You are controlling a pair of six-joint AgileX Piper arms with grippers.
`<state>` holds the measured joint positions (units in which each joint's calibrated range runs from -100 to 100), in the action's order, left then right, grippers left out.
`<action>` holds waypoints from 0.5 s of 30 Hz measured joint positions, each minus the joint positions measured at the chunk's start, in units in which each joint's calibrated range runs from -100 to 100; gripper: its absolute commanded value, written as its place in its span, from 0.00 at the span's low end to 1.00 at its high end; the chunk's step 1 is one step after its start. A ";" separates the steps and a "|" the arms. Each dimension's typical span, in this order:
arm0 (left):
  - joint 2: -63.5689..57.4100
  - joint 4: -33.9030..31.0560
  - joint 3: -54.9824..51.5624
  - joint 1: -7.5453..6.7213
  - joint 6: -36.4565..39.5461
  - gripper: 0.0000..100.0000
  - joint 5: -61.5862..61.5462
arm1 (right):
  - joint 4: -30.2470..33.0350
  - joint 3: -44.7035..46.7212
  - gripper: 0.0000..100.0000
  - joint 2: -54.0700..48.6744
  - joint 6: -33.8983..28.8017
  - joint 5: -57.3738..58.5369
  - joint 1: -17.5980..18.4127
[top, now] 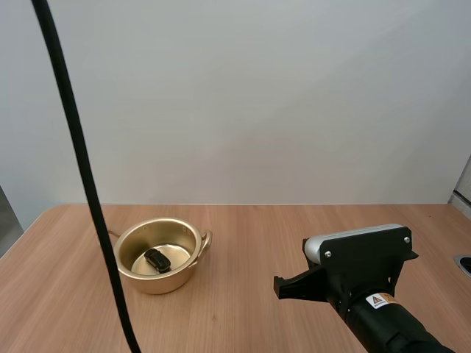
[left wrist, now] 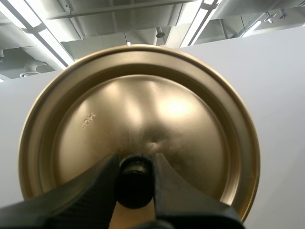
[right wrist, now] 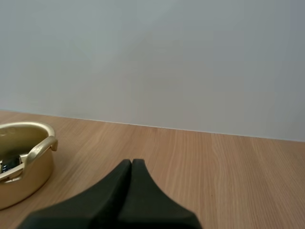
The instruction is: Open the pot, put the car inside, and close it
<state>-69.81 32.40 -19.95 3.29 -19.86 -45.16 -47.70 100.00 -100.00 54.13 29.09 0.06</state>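
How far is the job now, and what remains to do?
Done: the pot stands open on the table, with the car inside. In hand: the left pincer is shut on the knob of the lid, holding it in the air. The right pincer is shut and empty. Left: set the lid on the pot.

Right arm (top: 394, 327) is carrying a small white warning label (top: 379, 300) with an orange triangle sign, and its print is showing too small to read. Gold lid (left wrist: 190, 124) is bearing a faint stamped mark (left wrist: 88, 121) whose characters are staying illegible.
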 measured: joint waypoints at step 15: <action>0.00 0.14 0.00 0.00 0.00 0.00 2.04 | 7.26 0.00 0.00 0.00 0.00 0.00 0.14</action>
<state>-69.81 32.54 -19.95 3.29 -19.86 -43.11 -40.44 100.00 -100.00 54.13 29.09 0.20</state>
